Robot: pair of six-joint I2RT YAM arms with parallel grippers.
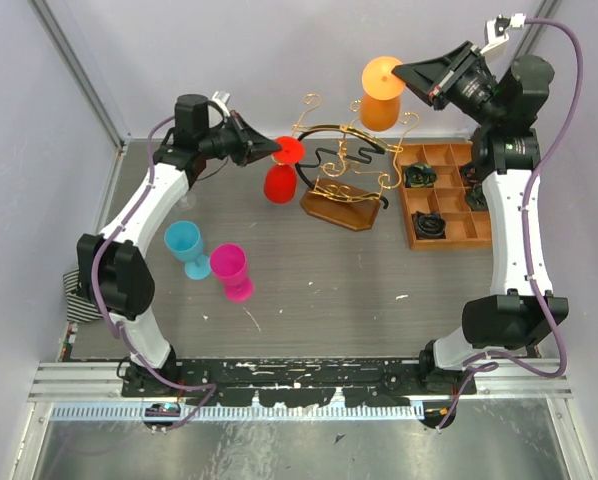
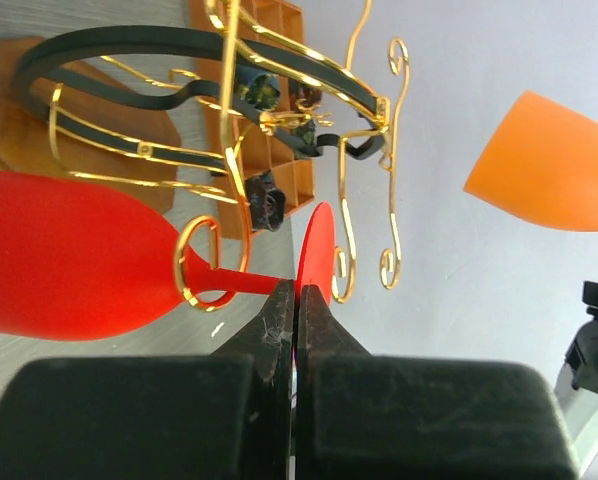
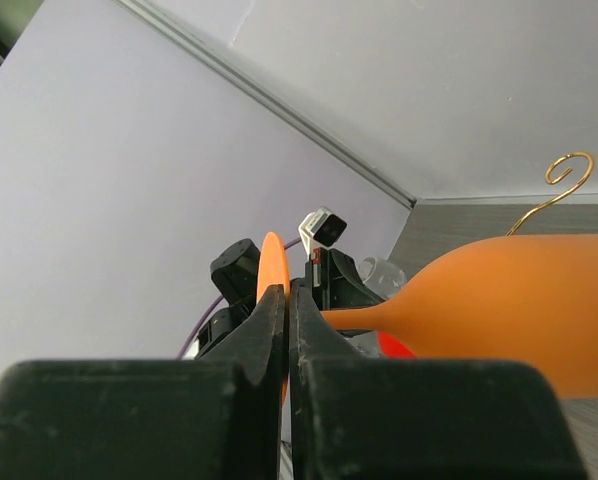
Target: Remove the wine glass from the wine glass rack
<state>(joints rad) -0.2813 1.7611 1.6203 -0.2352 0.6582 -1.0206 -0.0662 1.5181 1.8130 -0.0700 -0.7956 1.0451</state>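
Two glasses are pinched in my jaws. On the table [image 1: 329,280], the wire rack [image 1: 344,175] stands at the middle of the far edge, with a wooden tray [image 1: 449,241] just beside it toward the far right corner. The orange glass [image 1: 381,95] hangs over the rack's far side, its foot squeezed by my right gripper [image 3: 287,300]. The red glass [image 2: 69,255] hangs upside down at the rack's left end, stem through a gold curl, its foot clamped edge-on in my left gripper [image 2: 296,300].

Shiny gold wire rack [image 1: 351,190], wooden base [image 1: 331,211], matt red glass [image 1: 278,185]
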